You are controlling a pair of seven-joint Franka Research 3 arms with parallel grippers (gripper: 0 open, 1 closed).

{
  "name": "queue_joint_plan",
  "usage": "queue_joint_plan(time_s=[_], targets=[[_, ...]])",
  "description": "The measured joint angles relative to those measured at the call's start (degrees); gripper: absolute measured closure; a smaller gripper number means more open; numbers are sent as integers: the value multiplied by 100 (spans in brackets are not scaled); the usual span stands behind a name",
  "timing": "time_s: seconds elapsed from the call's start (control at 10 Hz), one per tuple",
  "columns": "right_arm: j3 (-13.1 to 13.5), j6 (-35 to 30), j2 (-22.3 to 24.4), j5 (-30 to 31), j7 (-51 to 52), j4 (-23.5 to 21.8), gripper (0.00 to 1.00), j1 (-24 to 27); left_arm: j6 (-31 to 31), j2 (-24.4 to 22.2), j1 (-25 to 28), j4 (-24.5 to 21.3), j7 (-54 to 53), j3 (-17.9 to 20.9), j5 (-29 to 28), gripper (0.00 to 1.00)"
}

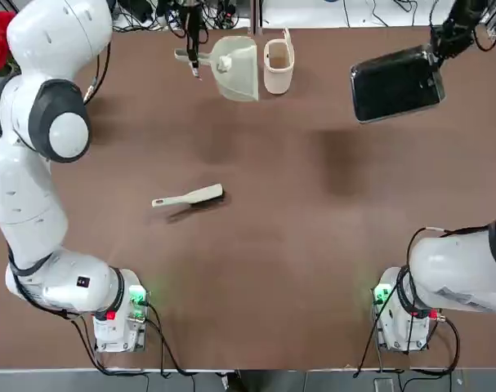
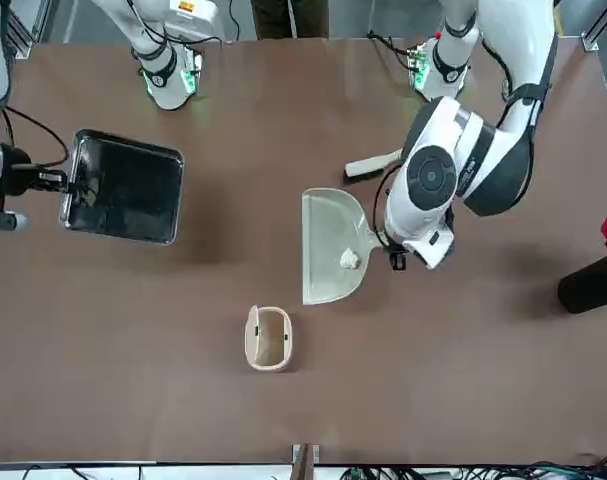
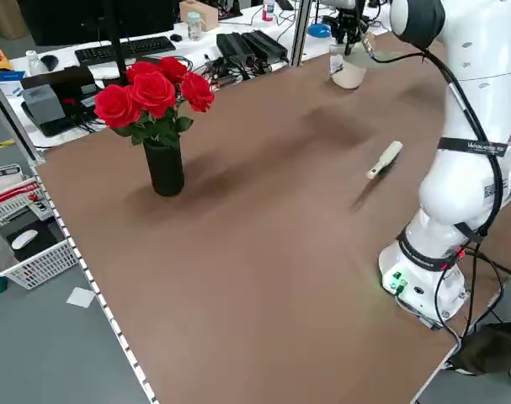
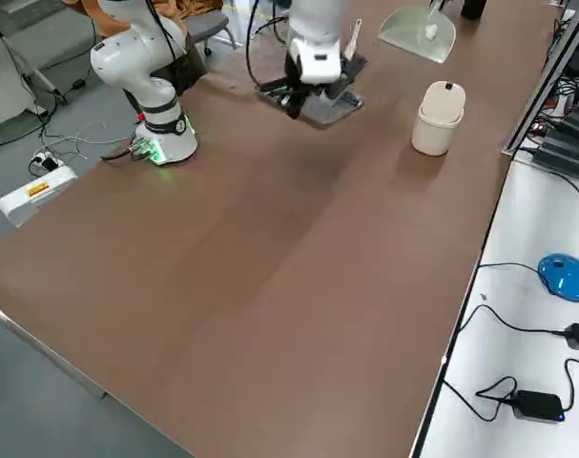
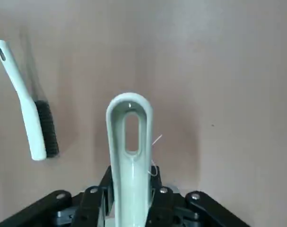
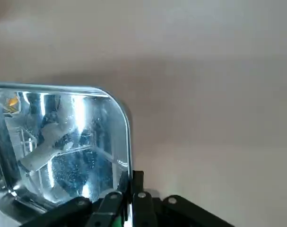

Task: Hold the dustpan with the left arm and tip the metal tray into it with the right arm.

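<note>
Dustpan (cream-beige plastic scoop, flared flat mouth, stubby handle) (image 1: 235, 72) is up near the table's far edge; clock as seen from above, 12 = away from robot. Left gripper (image 5: 132, 184) clamped on its handle, on the 9 o'clock side; flat mouth faces 3. White crumpled lump (image 2: 350, 259) inside the scoop.

Cream cup-shaped bin (image 1: 279, 65) just off the mouth at 3, tight on room there. Past it, same direction, a wide gap of tabletop, then the metal tray (shiny, shallow, squarish steel, rounded corners, raised rim) (image 1: 397, 83), held above the table, well apart from dustpan and bin. Right gripper (image 6: 132, 177) clamped on the tray's rim, on the 2 o'clock side, wrist towards the table's right edge.

Slim cream brush, dark bristles (image 1: 200, 196), on the table at 7 from the dustpan, well apart, handle end at 9. Brown tabletop (image 1: 264, 269) runs from brush to near edge. Black vase with red roses (image 3: 163, 168) upright, over at 9 by the left edge.
</note>
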State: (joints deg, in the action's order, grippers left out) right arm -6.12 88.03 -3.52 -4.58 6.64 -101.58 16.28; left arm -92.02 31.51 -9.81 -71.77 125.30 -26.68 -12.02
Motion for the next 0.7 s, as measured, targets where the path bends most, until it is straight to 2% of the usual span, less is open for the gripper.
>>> queue_joint_plan(time_s=[0.2,0.4,0.7], targets=[[377,587,37,-160,523,-676,95,4,1,136,-2,132,-3,1,241,67],[714,1439,31,-359,1171,-1442,95,8,0,320,-22,190,-8,-4,425,67],[878,2548,13,-847,1765,-2340,95,13,-97,621,-53,640,-8,-4,541,67]])
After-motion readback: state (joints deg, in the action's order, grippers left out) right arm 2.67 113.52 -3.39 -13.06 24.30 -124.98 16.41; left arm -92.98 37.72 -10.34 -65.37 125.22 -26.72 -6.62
